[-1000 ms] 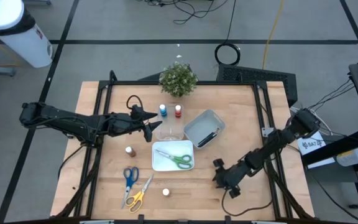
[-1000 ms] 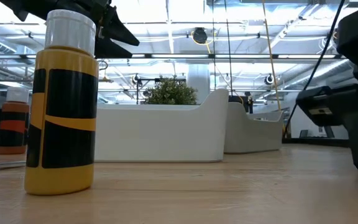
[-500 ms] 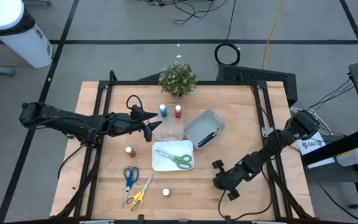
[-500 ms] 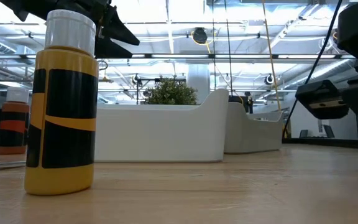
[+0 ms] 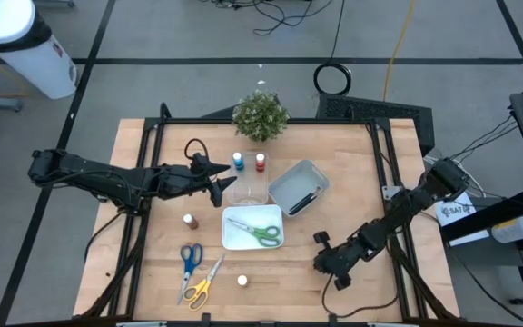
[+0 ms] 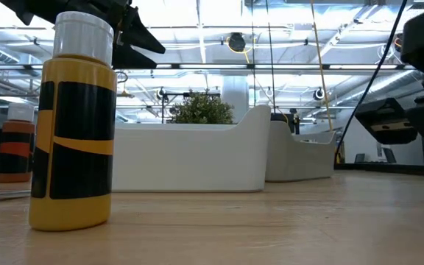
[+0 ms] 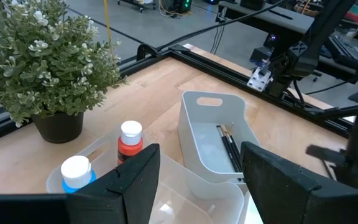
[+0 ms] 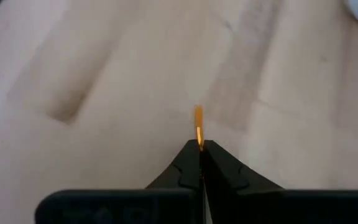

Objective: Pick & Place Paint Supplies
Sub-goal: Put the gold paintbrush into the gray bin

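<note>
A thin orange-tipped brush [image 8: 198, 127] is pinched between the closed fingers of the right gripper [image 8: 199, 149], its tip projecting just ahead over the table [image 8: 104, 74], while the left gripper [image 7: 194, 171] is held spread above the clear tray [image 7: 185, 193].

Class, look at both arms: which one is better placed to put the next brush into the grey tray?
Probably the right. Its gripper is shut on a thin orange-tipped brush, low over the wooden table near the grey plastic tray. The left gripper hangs open and empty.

1. The high view looks straight down on the whole worktop [image 5: 334, 182].
2. The low view sits at worktop level, very near a yellow bottle [image 6: 72, 125].
3. The wrist views look close past their own jaws; the potted plant [image 7: 39, 56] appears in three views.
</note>
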Robot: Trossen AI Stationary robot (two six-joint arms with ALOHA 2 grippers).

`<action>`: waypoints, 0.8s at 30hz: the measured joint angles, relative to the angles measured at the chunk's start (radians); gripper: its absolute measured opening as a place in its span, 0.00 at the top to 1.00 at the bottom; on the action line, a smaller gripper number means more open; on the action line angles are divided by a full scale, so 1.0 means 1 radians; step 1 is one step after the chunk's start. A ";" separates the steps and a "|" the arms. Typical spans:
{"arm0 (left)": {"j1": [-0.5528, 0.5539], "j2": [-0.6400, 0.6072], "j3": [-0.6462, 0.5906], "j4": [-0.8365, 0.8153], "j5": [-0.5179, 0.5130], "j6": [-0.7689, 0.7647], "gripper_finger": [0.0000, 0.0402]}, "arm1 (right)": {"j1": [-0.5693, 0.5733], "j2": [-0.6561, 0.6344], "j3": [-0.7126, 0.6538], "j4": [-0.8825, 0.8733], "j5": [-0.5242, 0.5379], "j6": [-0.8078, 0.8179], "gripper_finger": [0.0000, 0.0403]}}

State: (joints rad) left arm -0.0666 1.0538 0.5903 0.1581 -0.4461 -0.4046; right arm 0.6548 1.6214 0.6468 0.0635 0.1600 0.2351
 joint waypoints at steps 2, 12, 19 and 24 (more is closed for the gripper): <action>0.000 0.000 0.000 0.000 0.000 0.000 0.41 | 0.000 -0.037 -0.005 0.008 0.025 -0.021 1.00; 0.000 0.000 0.000 0.000 0.000 0.000 0.41 | -0.001 -0.210 -0.005 0.060 0.110 -0.089 1.00; 0.000 0.000 0.000 0.001 0.000 0.000 0.41 | -0.035 -0.329 -0.003 0.131 0.176 -0.212 1.00; 0.000 0.000 0.000 0.002 0.000 0.000 0.41 | -0.131 -0.415 -0.003 0.200 0.176 -0.380 1.00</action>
State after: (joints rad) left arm -0.0669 1.0537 0.5903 0.1596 -0.4460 -0.4046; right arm 0.5234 1.2069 0.6441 0.2633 0.3359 -0.1445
